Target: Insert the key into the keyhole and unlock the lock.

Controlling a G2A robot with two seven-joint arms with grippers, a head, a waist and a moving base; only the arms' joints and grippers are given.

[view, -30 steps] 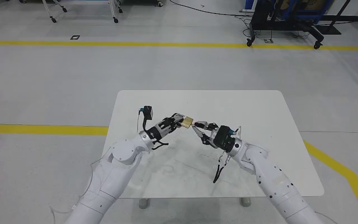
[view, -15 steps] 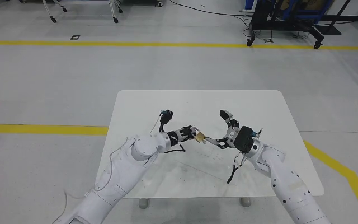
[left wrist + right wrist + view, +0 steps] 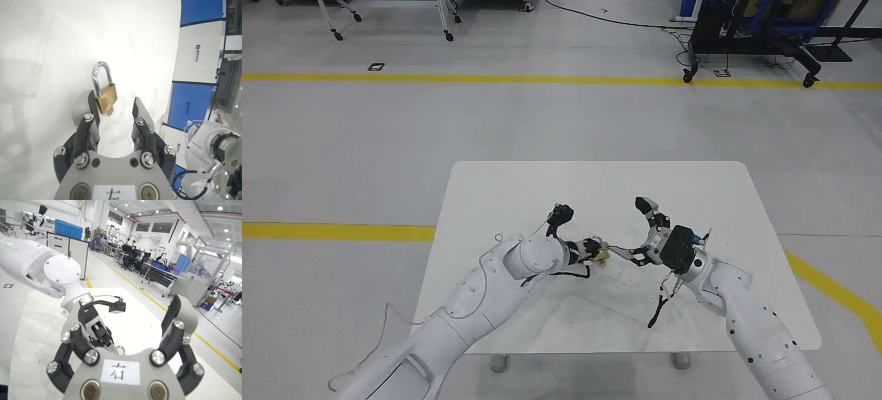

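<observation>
The left jaws are held spread just above the tabletop (image 3: pixel 56 56), and nothing is pinched between them. The padlock (image 3: pixel 106 98) is laid flat at the mouth of these jaws. One corner of its brass body touches the pad of one finger (image 3: pixel 93 106) and is kept well apart from the other finger (image 3: pixel 139 111). It is judged to be resting there rather than gripped, since the gap is far wider than the body.

The shackle (image 3: pixel 100 75) is pointed away from the jaws, so the keyhole end is turned back toward them. The key (image 3: pixel 109 112) is seen seated in that end, its round head lying just inside the gap between the fingers (a sign that insertion is done). One leg of the shackle appears lifted out of the body. The gap is slight, so the lock is judged to be open or very nearly so.

In the top view the padlock (image 3: pixel 600 255) is placed between the two arms, against the left jaws and near, but apart from, the right ones. The right jaws are likewise spread wide, with nothing held against the ribbed finger pad (image 3: pixel 173 313). They are faced toward the left jaws across the lock, a stance that suits the arm charged with the key. Little is judged to remain beyond confirming that the shackle is free.
</observation>
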